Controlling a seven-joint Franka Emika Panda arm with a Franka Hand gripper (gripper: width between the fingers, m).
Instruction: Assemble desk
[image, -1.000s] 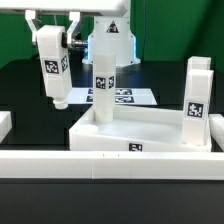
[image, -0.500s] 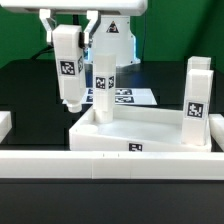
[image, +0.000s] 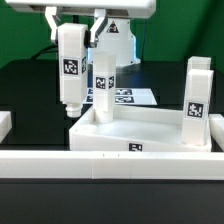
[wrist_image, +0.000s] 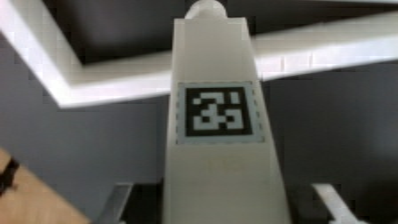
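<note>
Nearest, a low white rail (image: 110, 165). Behind it the desk top (image: 150, 130), three legs standing in it. My gripper (image: 72, 30), jaws partway closed, gripped a fourth leg (image: 70, 70) upright above the top's corner on the exterior view's left. Marker board (image: 135, 97) behind.

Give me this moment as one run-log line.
gripper: shut on leg | leg: upright, in the air above desk top corner | on top: three legs standing | step: not seated yet

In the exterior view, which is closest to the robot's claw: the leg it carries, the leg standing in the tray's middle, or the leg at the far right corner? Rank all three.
From the gripper:
1. Held leg, gripped in the jaws, hanging above the desk top's left corner.
2. Middle leg, upright just to the exterior view's right.
3. Right leg, upright at the far right corner.
</note>
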